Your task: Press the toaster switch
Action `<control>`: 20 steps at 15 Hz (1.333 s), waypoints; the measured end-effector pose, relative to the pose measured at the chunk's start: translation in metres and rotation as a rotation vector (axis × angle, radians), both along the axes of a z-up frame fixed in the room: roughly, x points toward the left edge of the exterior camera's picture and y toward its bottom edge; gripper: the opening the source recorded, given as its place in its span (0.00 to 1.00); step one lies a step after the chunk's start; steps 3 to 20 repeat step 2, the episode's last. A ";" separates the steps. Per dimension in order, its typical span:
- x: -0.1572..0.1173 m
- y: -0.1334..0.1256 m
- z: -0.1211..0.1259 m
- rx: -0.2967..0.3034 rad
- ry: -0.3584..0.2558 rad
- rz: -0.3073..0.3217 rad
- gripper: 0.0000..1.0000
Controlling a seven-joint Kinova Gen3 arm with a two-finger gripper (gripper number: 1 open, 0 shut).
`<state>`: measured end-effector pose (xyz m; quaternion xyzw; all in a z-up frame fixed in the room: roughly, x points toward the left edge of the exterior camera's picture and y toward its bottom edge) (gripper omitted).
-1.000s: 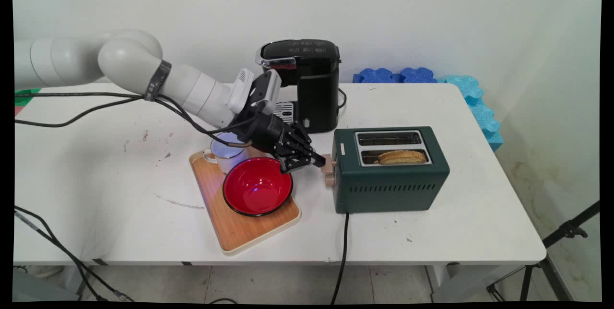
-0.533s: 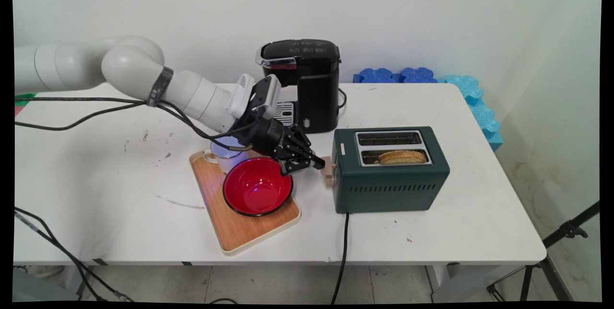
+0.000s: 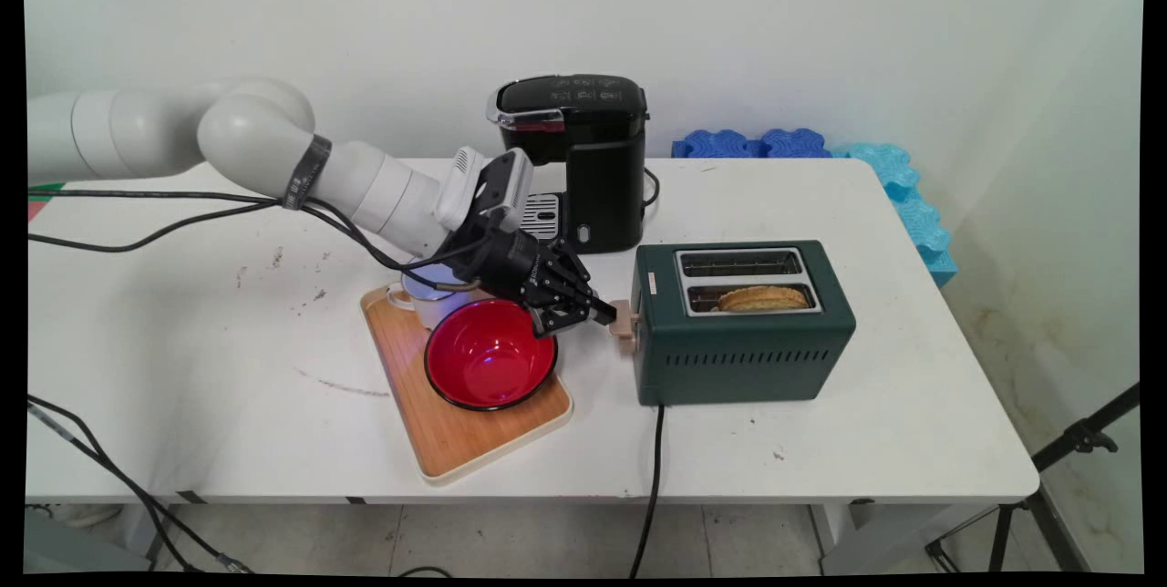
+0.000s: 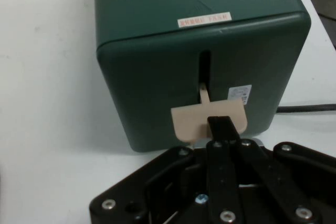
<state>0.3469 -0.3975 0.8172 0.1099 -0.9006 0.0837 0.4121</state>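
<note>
While the clenched claw [image 4: 221, 121] presses the toaster [image 3: 743, 323] lever [image 4: 209, 120], its tip could slip off that narrow tab.

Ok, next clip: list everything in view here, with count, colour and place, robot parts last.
toaster: one, dark green, table's right half
lever: one, beige, toaster's left end, under the fingertips
toast: one, golden, toaster's near slot
coffee machine: one, black, behind the toaster
tray: one, wooden, left of the toaster
bowl: one, red, on the tray
mug: one, white, on the tray behind the bowl
foam blocks: several, blue, far right edge
gripper: one, black, shut, tips on the lever
</note>
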 end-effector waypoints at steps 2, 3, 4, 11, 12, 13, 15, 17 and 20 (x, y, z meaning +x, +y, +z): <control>0.001 0.000 -0.001 0.000 -0.001 0.000 0.00; 0.001 0.000 -0.001 0.000 -0.001 0.000 0.00; 0.001 0.000 -0.001 0.000 -0.001 0.000 0.00; 0.001 0.000 -0.001 0.000 -0.001 0.000 0.00; 0.001 0.000 -0.001 0.000 -0.001 0.000 0.00; 0.001 0.000 -0.001 0.000 -0.001 0.000 0.00; 0.001 0.000 -0.001 0.000 -0.001 0.000 0.00; 0.001 0.000 -0.001 0.000 -0.001 0.000 0.00; 0.001 0.000 -0.001 0.000 -0.001 0.000 0.00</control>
